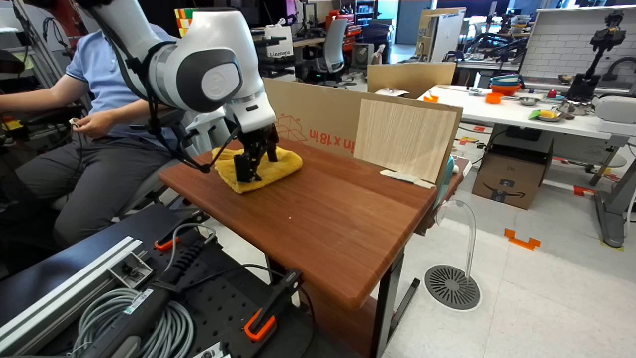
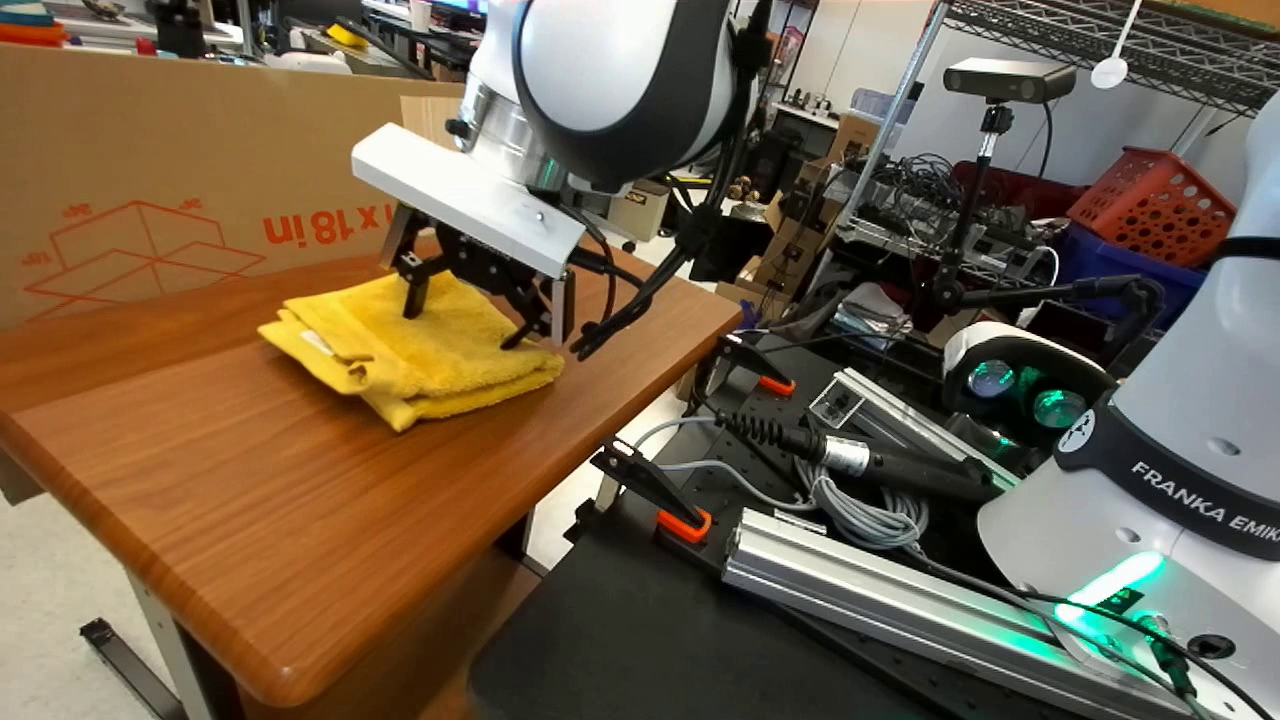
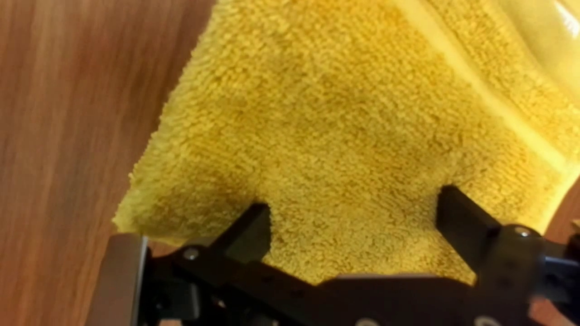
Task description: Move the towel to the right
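Note:
The yellow folded towel (image 1: 278,174) lies on the brown wooden table (image 1: 318,223), near one end of it. It also shows in an exterior view (image 2: 400,350), with folded layers and a white label at one edge. In the wrist view the towel (image 3: 340,113) fills most of the picture. My gripper (image 1: 257,169) points down at the towel, and it also shows in an exterior view (image 2: 462,328). In the wrist view the gripper (image 3: 353,201) is open, with its fingers wide apart. Both fingertips touch the towel's top and dent it slightly. Nothing is pinched between them.
A cardboard wall (image 1: 313,109) stands along the table's far edge, with a light wood-grain panel (image 1: 405,139) on it. A black board with clamps (image 2: 685,520), cables and an aluminium bar (image 2: 900,620) lies by the table's near edge. A person (image 1: 114,99) sits beside the table.

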Tool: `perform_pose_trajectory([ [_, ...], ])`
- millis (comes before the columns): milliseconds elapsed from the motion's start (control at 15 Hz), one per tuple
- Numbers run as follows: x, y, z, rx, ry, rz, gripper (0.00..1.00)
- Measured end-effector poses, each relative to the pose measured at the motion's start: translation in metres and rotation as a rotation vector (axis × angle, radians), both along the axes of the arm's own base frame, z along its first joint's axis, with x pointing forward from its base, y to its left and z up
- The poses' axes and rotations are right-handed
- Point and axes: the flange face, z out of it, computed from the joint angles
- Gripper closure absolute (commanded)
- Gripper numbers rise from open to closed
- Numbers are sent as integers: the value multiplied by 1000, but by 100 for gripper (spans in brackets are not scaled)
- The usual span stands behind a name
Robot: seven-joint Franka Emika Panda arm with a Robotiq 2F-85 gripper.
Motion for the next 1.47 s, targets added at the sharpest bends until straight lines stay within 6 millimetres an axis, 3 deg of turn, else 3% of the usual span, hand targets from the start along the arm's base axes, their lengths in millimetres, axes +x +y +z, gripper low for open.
perform_pose_trajectory([
  [200, 4, -41, 1, 16, 6, -83, 0],
  [600, 13, -151, 4, 54, 10, -330, 0],
  [800, 18, -186, 5, 74, 33, -426, 0],
  [1133, 17, -221, -1, 83, 93, -500, 0],
  [1467, 5, -223, 0, 86, 113, -475, 0],
])
